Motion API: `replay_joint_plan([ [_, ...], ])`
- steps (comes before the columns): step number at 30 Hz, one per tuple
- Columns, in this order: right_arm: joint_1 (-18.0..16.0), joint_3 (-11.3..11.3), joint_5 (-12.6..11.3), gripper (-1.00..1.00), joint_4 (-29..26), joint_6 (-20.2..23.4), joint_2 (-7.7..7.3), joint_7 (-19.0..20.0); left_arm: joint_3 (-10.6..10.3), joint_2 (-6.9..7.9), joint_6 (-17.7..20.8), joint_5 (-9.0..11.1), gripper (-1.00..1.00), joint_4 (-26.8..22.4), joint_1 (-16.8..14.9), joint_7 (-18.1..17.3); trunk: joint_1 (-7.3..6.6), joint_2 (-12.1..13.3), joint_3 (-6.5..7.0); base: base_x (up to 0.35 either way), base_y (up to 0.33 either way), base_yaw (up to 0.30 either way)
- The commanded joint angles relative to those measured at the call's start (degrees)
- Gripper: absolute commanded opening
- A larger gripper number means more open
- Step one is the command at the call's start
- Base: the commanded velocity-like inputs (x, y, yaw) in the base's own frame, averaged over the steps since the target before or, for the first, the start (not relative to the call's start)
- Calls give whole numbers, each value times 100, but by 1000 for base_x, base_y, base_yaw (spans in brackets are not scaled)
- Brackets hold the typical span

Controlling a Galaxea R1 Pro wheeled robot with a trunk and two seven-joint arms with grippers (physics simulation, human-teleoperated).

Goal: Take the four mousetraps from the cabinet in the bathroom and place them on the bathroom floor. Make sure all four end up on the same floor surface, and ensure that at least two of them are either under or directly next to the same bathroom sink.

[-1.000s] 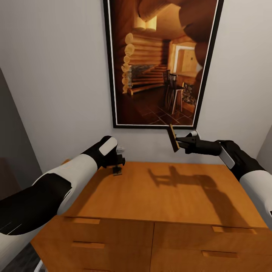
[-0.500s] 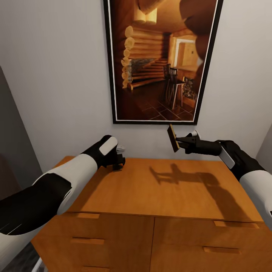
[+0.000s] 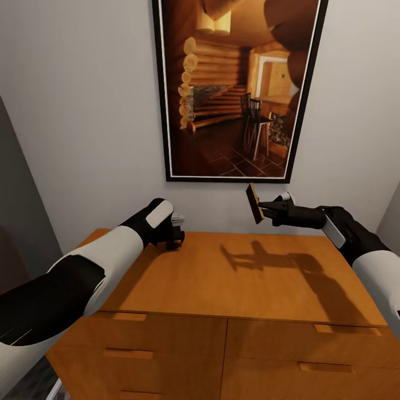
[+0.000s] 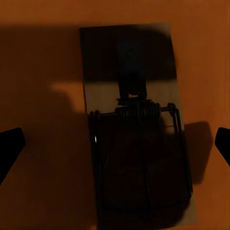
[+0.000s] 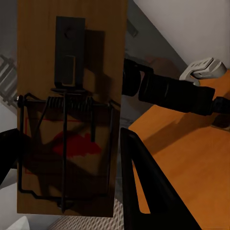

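While right gripper (image 3: 262, 208) clamps mousetrap (image 3: 255, 203) above cabinet (image 3: 244, 278), left gripper (image 3: 173, 240) spreads wide over second trap (image 4: 136, 127), shadowed, hard to make out.

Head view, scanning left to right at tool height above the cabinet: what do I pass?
Left arm → left tool, low on the cabinet top → mousetrap held up on edge → right tool → right arm.
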Motion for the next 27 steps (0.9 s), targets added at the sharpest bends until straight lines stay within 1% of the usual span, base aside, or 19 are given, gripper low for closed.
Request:
replay_joint_plan([
  [1, -7, 29, -26, -100, 2, 95, -7, 28, -11, 0, -8, 96, 100, 116, -1, 46, 1, -2, -8, 0, 0, 0],
  [27, -7, 28, -26, -100, 2, 102, -7, 28, -11, 0, -8, 96, 100, 162, -1, 46, 1, -2, -8, 0, 0, 0],
])
